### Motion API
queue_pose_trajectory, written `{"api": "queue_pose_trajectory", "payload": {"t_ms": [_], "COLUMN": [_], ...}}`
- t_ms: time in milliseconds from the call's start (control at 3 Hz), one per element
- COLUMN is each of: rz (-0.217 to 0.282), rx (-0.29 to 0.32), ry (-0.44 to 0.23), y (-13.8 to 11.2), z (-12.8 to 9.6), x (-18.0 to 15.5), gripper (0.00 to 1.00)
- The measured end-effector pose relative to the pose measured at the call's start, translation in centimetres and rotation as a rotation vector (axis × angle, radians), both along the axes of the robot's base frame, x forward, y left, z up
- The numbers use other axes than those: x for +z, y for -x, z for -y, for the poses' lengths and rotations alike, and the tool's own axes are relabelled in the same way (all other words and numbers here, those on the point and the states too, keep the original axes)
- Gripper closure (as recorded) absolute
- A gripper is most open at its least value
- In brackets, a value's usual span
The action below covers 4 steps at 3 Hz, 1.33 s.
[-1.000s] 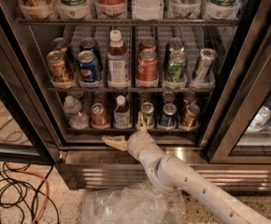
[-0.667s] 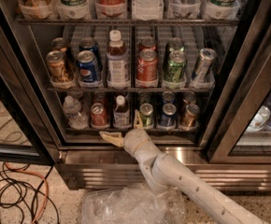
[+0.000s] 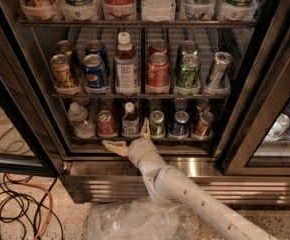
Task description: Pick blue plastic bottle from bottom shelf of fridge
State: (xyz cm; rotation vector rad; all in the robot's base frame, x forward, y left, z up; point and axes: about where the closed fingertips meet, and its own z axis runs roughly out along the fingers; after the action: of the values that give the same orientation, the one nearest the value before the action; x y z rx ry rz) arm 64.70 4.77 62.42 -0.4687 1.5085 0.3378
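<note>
The blue plastic bottle [image 3: 130, 120] stands upright at the front edge of the lowest counter [image 3: 185, 138] (left of middle, between a red can [image 3: 106, 123] and a green can [image 3: 157, 123]); the tool [image 3: 126, 135] hangs just below it, spread wide, empty; my guess: reach up and inward.

Single raised view, tilted down, close on fridge [image 3: 195, 167], jaws before bottom shelf [image 3: 185, 140]

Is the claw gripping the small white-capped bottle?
No; the open claw sits before the bottom shelf, under the bottle, not closed on it.
</note>
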Motion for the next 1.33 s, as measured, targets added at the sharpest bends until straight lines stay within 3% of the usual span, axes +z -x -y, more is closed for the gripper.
{"api": "queue_pose_trajectory", "payload": {"t_ms": [333,667,1000,1333], "rz": [0.0,0.0,0.017,0.035], "rx": [-0.001,-0.001,-0.008,-0.02], "ry": [0.0,0.0,-0.014,-0.026], "y": [0.0,0.0,-1.0,-2.0], "z": [0.0,0.0,-0.9,-1.7], "x": [0.0,0.0,-0.1,-0.2], "gripper": [0.0,0.12,0.16,0.15]}}
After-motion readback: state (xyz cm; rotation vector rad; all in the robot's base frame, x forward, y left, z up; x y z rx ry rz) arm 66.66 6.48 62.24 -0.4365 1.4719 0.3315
